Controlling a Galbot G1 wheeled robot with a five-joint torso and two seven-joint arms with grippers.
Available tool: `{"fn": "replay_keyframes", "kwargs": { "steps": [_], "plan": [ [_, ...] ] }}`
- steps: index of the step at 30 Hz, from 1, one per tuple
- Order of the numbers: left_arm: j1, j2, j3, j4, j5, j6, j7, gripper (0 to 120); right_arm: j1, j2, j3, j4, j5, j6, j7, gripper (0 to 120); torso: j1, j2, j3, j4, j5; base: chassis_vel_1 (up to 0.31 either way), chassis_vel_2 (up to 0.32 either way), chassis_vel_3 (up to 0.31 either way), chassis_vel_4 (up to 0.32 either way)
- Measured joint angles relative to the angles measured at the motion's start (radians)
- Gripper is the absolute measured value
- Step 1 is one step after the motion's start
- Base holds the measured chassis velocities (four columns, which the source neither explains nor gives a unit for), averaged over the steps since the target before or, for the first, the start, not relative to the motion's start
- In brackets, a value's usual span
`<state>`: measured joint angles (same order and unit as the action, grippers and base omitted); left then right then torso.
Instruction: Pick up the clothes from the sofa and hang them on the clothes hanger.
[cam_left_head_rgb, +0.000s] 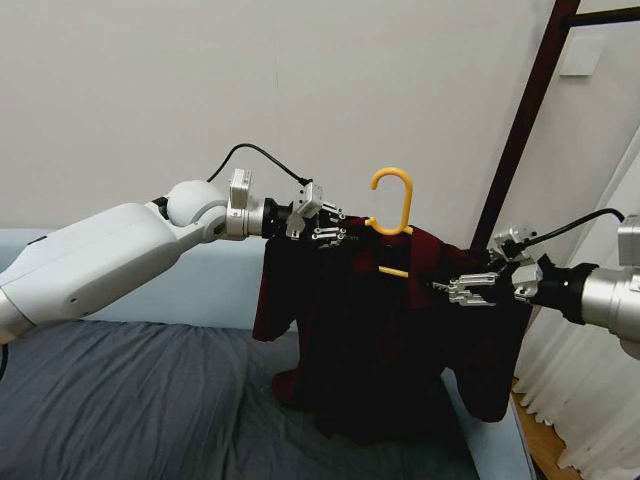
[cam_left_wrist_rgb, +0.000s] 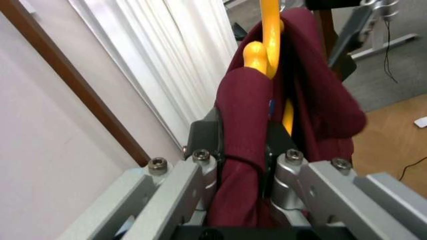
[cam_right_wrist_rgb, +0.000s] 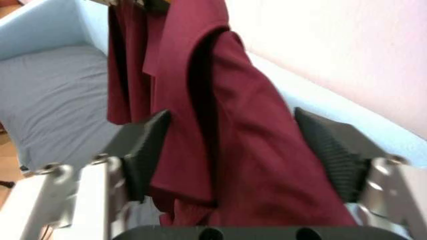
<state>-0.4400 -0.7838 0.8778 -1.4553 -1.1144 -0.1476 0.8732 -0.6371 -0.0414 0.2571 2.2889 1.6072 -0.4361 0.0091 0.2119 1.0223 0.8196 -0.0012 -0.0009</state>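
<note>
Left pincer (cam_left_head_rgb: 328, 232) pinches garment (cam_left_wrist_rgb: 247, 125) beside hanger (cam_left_wrist_rgb: 269, 20).

free air above the hanger hook (cam_left_head_rgb: 392, 193); dark post (cam_left_head_rgb: 521, 128) near its right.

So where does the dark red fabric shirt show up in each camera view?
Head view: dark red fabric shirt hangs centre, between left gripper and right gripper.
Left wrist view: shirt pinched in the left gripper's jaws.
Right wrist view: shirt between open jaws.
Shared landmark: yellow plastic hanger, head and left wrist views.
</note>
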Motion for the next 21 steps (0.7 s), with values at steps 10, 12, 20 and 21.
{"fn": "replay_keyframes", "kwargs": {
  "steps": [10, 12, 20, 21],
  "plan": [
    [0.003, -0.014, 0.000, 0.011, -0.002, -0.018, 0.017, 11, -0.001, -0.010, -0.010, 0.002, -0.005, 0.008, -0.016, 39, 0.000, 0.000, 0.000, -0.0002, 0.0002, 0.000, 0.000, 0.000, 0.000],
    [0.005, -0.016, 0.000, 0.014, -0.002, -0.022, 0.019, 11, -0.001, -0.010, -0.013, 0.003, -0.009, 0.009, -0.020, 31, 0.000, 0.000, 0.000, -0.0003, 0.0002, 0.000, 0.000, 0.000, 0.000],
    [0.026, -0.015, -0.003, 0.032, 0.015, -0.043, 0.029, 11, -0.002, -0.011, -0.044, 0.000, -0.047, 0.028, -0.046, 7, 0.000, 0.000, 0.000, -0.0001, 0.0001, 0.000, 0.000, 0.000, 0.000],
    [0.027, -0.015, -0.004, 0.033, 0.017, -0.043, 0.029, 11, -0.002, -0.011, -0.045, 0.000, -0.048, 0.029, -0.046, 7, 0.000, 0.000, 0.000, -0.0001, 0.0000, 0.000, 0.000, 0.000, 0.000]
  ]
}}
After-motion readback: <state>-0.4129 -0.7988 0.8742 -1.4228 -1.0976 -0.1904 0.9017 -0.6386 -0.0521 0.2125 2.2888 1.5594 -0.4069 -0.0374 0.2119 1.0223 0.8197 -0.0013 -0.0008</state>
